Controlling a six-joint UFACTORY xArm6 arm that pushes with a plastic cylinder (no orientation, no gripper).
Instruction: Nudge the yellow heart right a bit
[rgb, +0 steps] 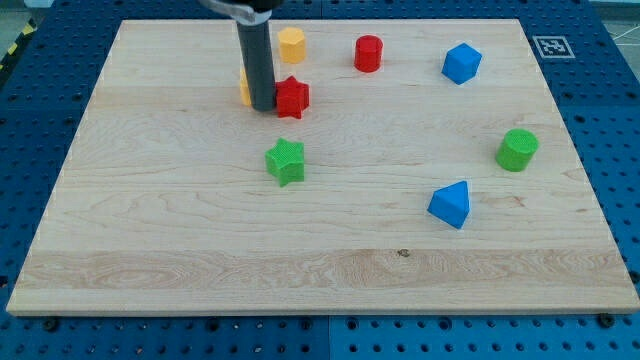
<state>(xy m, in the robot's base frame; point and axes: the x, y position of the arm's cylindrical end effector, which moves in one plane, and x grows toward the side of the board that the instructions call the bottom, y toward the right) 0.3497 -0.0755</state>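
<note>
A yellow block (244, 88), mostly hidden behind my rod, shows as a sliver at the rod's left edge near the view's top; its shape cannot be made out. My tip (262, 107) rests on the board just right of that sliver, between it and a red star (293, 97), touching or almost touching both. A second yellow block, hexagonal (291, 44), stands above the red star.
A green star (286, 161) lies below my tip. A red cylinder (368, 53) and a blue block (461, 63) sit at the top right. A green cylinder (517, 150) and a blue wedge-like block (450, 204) sit at the right of the wooden board (180, 260).
</note>
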